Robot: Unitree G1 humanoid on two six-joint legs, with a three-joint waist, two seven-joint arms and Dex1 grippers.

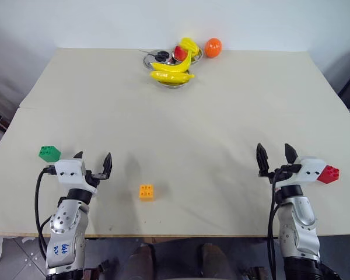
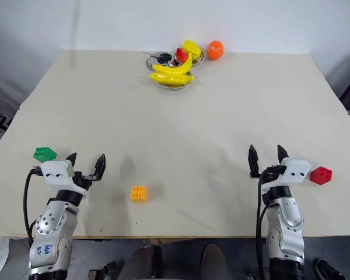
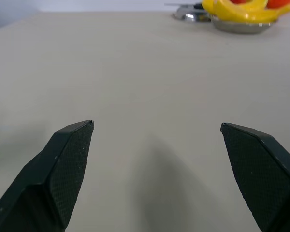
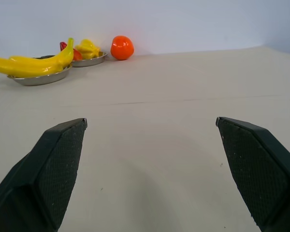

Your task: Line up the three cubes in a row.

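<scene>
Cubes scattered, both grippers spread wide and empty.
Orange cube (image 1: 146, 192) lies between left gripper (image 1: 93, 164) and right gripper (image 1: 276, 153); green cube (image 1: 49, 153) and red cube (image 2: 321, 175) sit outside them.

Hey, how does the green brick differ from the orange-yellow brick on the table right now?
The green brick lies at the table's left side, close beside the left end effector; the orange-yellow brick sits alone nearer the middle, close to the front edge. The green brick is turned cornerwise to the table edge; the orange-yellow one sits nearly square to it. Both are small studded toy bricks resting on the table, neither held.
</scene>
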